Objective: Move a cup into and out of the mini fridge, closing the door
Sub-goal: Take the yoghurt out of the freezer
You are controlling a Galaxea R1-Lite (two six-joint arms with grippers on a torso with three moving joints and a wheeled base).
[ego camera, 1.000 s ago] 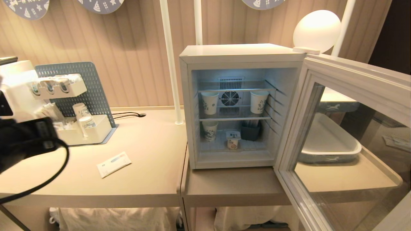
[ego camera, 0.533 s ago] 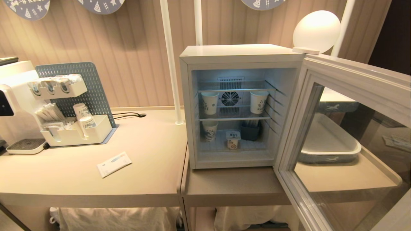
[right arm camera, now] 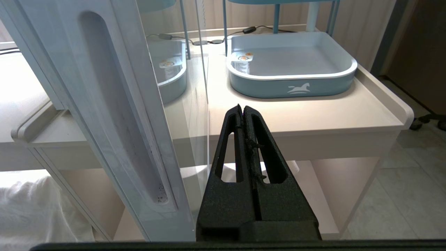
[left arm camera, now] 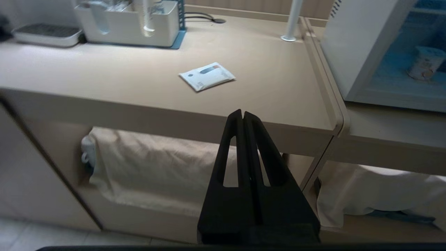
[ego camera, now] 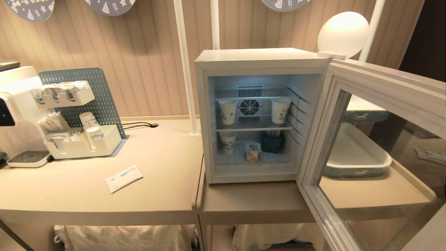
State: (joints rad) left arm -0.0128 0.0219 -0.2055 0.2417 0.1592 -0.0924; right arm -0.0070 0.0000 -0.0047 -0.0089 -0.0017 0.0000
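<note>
The white mini fridge stands open on the lower counter, lit inside. The cup, a short white pot with a foil lid, sits on the fridge's bottom floor; the left wrist view also catches the cup. The door is swung wide toward the right, its glass pane facing me, and the door fills one side of the right wrist view. My left gripper is shut and empty, low in front of the left table's front edge. My right gripper is shut and empty beside the open door. Neither arm shows in the head view.
Taller patterned paper cups and a dark holder share the fridge shelves. A white sachet lies on the left table, with an organiser and coffee machine behind. A blue-white tray sits right of the door.
The left arm, seen at the head view's left edge a second ago, has dropped out of that view. Fridge, door and cup stay where they were.
</note>
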